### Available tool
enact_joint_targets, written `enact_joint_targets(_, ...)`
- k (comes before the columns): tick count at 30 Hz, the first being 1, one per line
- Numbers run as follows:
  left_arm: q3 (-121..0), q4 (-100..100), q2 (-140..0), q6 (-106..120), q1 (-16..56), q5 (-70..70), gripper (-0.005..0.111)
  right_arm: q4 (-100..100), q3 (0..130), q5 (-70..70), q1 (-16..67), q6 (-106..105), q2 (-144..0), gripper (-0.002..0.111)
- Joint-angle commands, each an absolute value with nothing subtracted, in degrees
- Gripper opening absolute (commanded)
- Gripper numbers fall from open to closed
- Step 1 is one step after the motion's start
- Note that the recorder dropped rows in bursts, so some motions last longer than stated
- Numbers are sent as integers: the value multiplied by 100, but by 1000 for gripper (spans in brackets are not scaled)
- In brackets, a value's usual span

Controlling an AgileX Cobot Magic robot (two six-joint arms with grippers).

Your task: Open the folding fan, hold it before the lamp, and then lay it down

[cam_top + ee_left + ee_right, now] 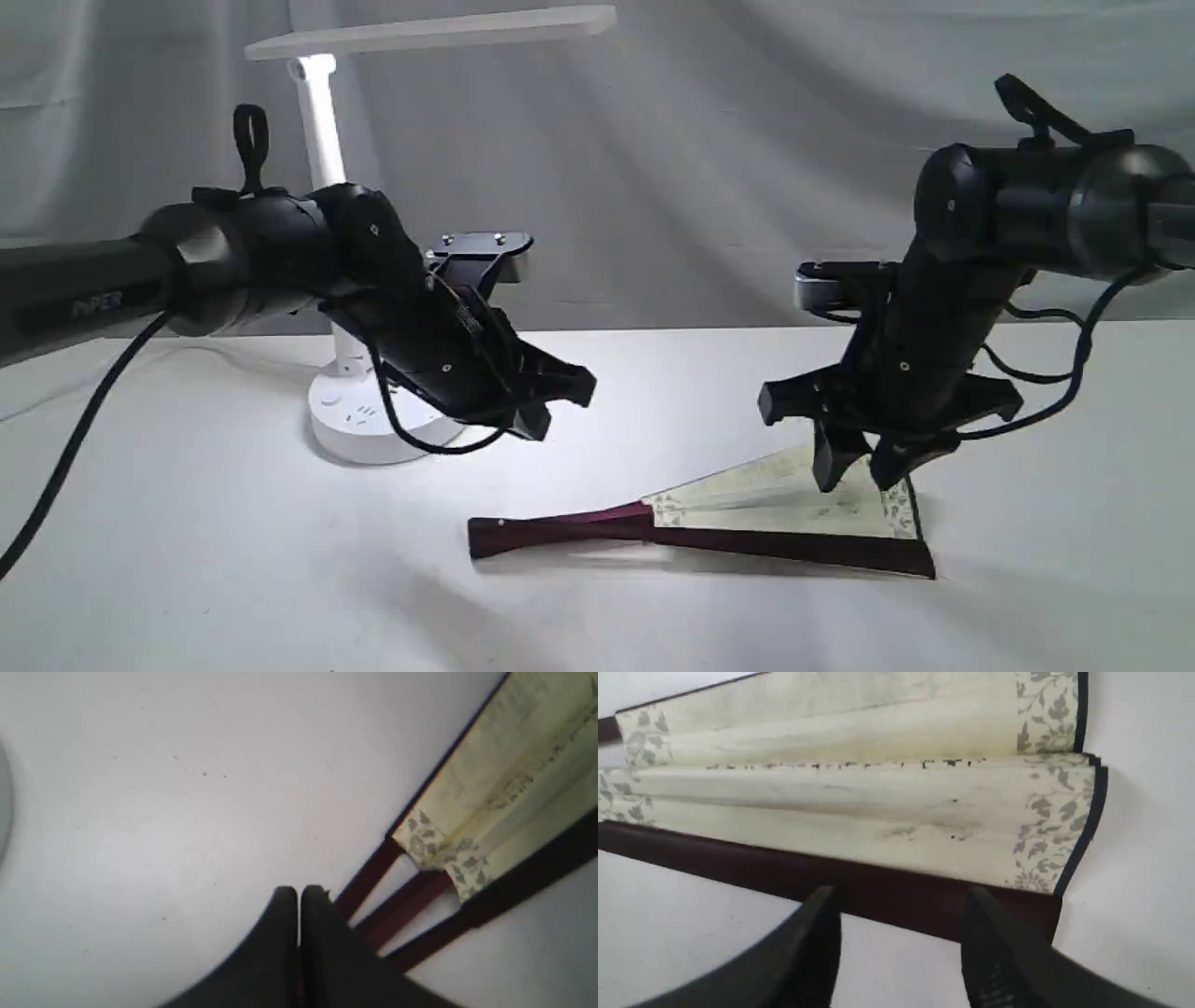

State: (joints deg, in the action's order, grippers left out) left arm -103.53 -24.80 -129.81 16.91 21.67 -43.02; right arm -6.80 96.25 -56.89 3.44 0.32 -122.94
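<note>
Right gripper, partly open, hangs over the half-open folding fan, whose paper leaf seems light and fragile, so better grasp the stiff maroon guard.

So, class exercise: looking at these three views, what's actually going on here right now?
A two-armed robot is working with a folding fan, which lies partly spread on the white table. The right pincer hangs open just over the fan's wide end, gripping nothing. The left pincer is shut and empty, hovering above the table near the lit lamp and the fan's ribs. The fan is not being held before the lamp.
</note>
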Motion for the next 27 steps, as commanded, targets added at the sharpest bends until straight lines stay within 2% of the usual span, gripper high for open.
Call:
enact_joint_targets(1,-10428,-2339,-12958,1475,2185,-4052,0,-719,9603,-5553,343,53,-12345,41)
enact_joint_targets(5,-10428,-2534,-13028,1501,2195,-3898,0,-717,9603,-5438,343,32,-12570,33)
enact_joint_targets(13,-10428,-2599,-13376,456,2195,-3679,0,-809,9593,-5265,343,32,-12720,1)
enact_joint_targets(27,-10349,-2964,-13428,0,2289,-3558,0,-978,9593,-4934,343,0,-12994,0)
